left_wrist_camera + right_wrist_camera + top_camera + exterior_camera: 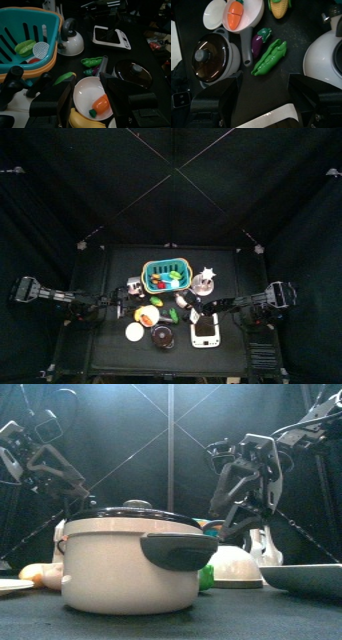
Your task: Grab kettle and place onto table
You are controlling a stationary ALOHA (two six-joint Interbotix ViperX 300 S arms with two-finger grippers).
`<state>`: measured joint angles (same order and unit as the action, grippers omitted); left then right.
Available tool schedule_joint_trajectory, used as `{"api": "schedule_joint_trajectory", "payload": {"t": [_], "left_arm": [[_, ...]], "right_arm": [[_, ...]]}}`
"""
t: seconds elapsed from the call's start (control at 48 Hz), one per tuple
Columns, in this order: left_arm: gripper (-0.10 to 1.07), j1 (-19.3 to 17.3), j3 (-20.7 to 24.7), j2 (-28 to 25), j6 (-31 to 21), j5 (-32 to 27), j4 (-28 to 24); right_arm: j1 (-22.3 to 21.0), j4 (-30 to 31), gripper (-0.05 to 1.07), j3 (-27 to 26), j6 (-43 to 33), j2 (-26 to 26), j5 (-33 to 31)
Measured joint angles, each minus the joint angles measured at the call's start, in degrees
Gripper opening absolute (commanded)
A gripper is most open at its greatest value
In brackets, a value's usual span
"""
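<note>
Right hand (pixel 261 100) jaws apart, holding nothing; one kettle (pixel 69 41), one basket (pixel 27 30).

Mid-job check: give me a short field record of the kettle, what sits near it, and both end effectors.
kettle: silvery white, black handle, upright on the table, beside the basket
basket: teal, vegetables inside
pot: dark lid on
white slab: flat on the table, apart from the kettle
left end effector: open, empty, pointing towards a pan with a carrot
right end effector: open, empty, between pot and kettle
status: kettle not gripped
</note>
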<state>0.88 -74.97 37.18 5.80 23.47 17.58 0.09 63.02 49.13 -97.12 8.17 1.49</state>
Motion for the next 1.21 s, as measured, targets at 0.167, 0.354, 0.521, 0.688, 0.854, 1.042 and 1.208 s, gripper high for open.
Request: {"api": "schedule_joint_trajectory", "payload": {"t": [0.167, 0.354, 0.521, 0.688, 0.854, 1.042, 1.208], "left_arm": [[0.82, -0.1, -0.1, 0.3, 0.1, 0.0, 1.0], [0.82, -0.4, -0.4, 0.4, 0.2, 0.1, 1.0], [0.82, -0.4, -0.8, 0.4, 0.0, 0.0, 1.1], [0.82, -0.2, -0.8, 0.1, 0.0, 0.0, 1.1], [0.82, 1.1, -0.8, -0.8, -0.2, 0.0, 1.2], [0.82, 2.2, 0.7, -4.0, 0.2, 0.1, 3.9], [0.82, 2.5, 1.5, -8.3, -0.1, 0.0, 3.1]], "right_arm": [[0.1, 1.2, 0.94, 0.1, 0.0, 4.2, -2.3], [1.3, 3.0, 0.94, 1.1, -0.1, 12.0, -3.3], [2.0, 4.7, 0.94, 2.8, -0.1, 16.2, -3.5], [1.4, 8.6, 0.93, 3.9, 0.0, 16.8, -3.6], [-1.8, 9.8, 0.93, 3.9, 0.1, 16.8, -4.8], [-2.7, 13.2, 0.93, 5.3, 0.2, 17.0, -9.7], [-2.8, 14.6, 0.93, 7.2, 0.1, 17.0, -14.5]]}}
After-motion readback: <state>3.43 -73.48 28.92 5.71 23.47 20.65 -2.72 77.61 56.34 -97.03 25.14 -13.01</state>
